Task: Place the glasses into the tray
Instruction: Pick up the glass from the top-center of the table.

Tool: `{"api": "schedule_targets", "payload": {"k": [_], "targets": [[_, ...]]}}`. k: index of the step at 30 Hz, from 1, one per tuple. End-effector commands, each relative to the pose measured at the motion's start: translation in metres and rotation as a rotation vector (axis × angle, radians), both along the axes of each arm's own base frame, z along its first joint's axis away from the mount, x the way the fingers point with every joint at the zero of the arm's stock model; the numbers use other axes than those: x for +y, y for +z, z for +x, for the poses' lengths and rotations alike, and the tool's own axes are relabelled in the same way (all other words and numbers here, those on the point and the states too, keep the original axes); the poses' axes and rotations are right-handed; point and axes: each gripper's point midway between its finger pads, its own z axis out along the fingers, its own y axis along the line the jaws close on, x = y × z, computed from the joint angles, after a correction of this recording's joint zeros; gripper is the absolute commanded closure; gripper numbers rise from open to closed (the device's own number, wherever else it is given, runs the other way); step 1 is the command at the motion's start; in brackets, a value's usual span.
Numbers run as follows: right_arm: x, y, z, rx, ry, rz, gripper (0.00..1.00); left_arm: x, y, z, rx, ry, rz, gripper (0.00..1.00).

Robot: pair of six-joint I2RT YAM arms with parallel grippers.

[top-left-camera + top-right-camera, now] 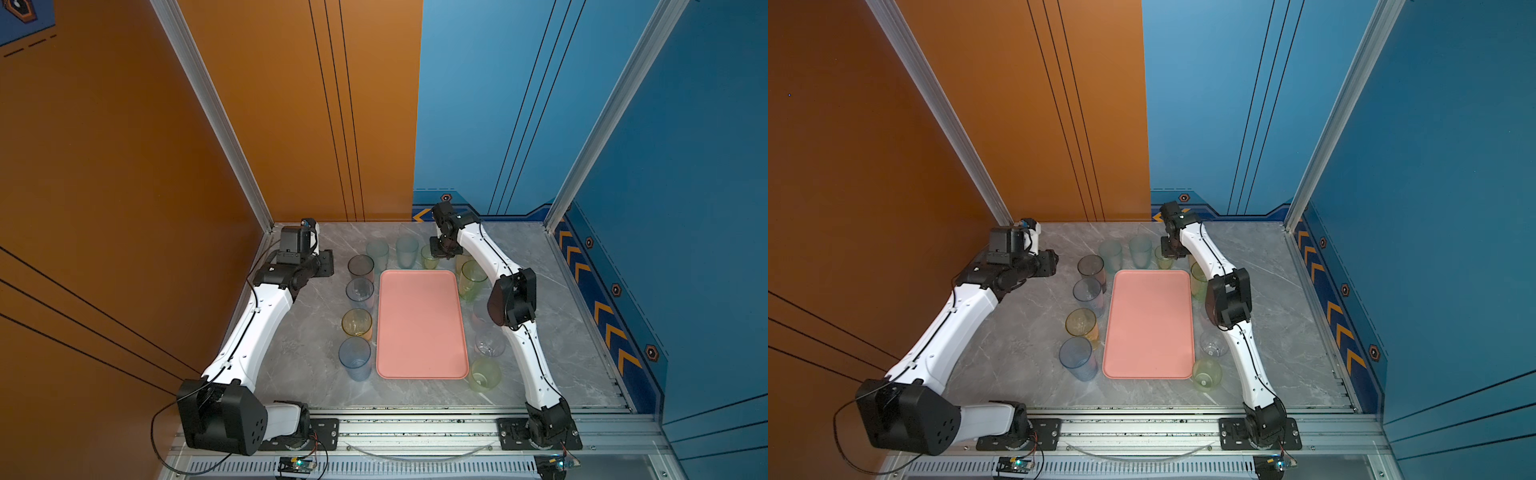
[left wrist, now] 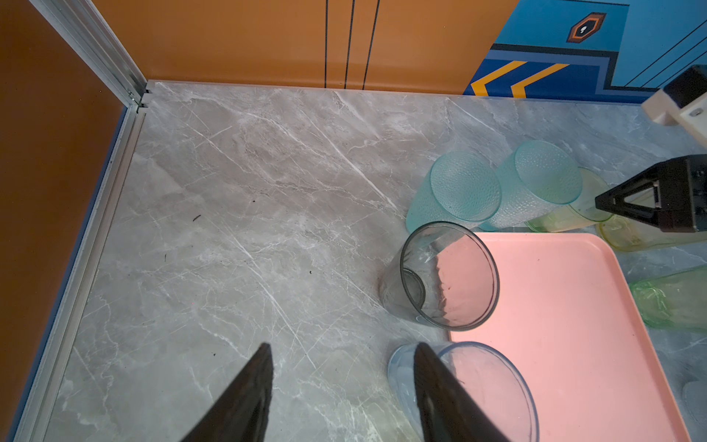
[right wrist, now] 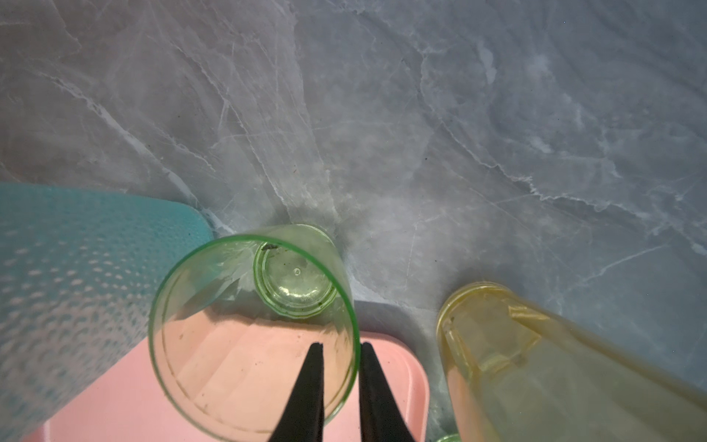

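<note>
The pink tray (image 1: 422, 324) lies flat in the middle of the grey marble bench (image 1: 573, 332), and the glasses stand on the bench around it. On the left arm's side, four run along the tray's long edge: a grey glass (image 1: 360, 266), a pale bluish glass (image 1: 359, 289), an amber glass (image 1: 356, 322) and a blue glass (image 1: 354, 353). Past the far short edge stand two teal glasses (image 1: 377, 251) and a small green glass (image 1: 428, 255). On the right arm's side are a tall yellow-green glass (image 1: 471, 278), a clear glass (image 1: 489, 343) and a pale green glass (image 1: 484, 374); others there are partly hidden by the arm.

The right end effector (image 3: 341, 346) sits over the small green glass, just beside the tray's far corner. One finger is inside the rim and one outside, close together with the wall between them. I cannot tell whether they are pinching it.

The left end effector (image 2: 341, 346) hangs near the grey glass. Its fingers are moderately apart with only bare bench between them, and it holds nothing.
</note>
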Motion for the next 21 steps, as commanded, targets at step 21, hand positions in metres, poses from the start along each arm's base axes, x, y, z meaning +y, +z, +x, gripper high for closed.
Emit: {"api": "schedule_targets", "payload": {"k": [21], "targets": [[0.001, 0.068, -0.003, -0.158, 0.019, -0.068, 0.99, 0.002, -0.005, -0.005, 0.018, -0.015, 0.001, 0.41]]}}
